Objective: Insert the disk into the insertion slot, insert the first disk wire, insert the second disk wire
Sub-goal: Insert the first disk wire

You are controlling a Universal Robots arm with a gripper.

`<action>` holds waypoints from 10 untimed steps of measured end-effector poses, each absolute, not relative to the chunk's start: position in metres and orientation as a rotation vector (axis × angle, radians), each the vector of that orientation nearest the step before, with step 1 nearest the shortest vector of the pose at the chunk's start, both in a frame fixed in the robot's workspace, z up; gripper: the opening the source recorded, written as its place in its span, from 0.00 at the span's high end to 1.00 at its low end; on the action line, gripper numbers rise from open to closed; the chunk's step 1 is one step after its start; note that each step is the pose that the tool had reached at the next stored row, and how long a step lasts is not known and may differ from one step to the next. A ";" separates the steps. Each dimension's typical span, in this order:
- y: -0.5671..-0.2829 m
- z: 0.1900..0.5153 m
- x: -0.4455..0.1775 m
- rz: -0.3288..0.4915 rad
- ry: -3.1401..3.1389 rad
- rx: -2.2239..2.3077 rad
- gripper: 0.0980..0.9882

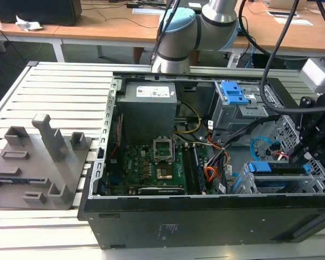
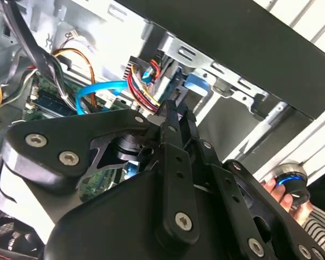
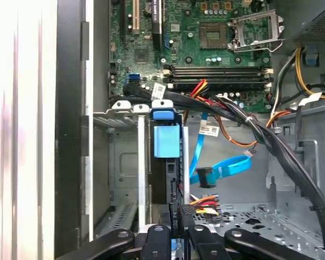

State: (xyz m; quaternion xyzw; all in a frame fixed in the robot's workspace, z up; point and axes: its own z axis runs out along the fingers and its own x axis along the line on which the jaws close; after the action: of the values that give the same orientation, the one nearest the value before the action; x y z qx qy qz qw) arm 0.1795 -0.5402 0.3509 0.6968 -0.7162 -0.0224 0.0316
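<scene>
One blue-framed grey disk (image 3: 166,142) sits in the perforated grey metal slot (image 3: 122,162); we log fingers (image 2: 173,130) closed beside red-orange wire (image 3: 205,201).

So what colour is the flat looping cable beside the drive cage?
Light blue; the flat cable shows best in the first wrist view.

Silver arm (image 1: 222,13), pale blue joint caps (image 1: 176,24), black linkage (image 2: 170,184) with silver screws (image 2: 69,157)

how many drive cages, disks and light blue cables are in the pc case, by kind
drive cages: 2, the insertion slot and the taller cage
disk: 1
light blue cable: 1
total: 4
</scene>
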 end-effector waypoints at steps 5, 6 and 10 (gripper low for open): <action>-0.544 0.344 0.180 -0.069 -2.206 2.146 0.90; -0.544 0.343 0.180 -0.069 -2.206 2.146 0.90; -0.543 0.341 0.180 -0.072 -2.207 2.147 0.90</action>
State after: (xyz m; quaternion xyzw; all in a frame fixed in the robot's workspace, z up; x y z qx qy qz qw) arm 0.1795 -0.5429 0.3408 0.6969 -0.7162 -0.0232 0.0307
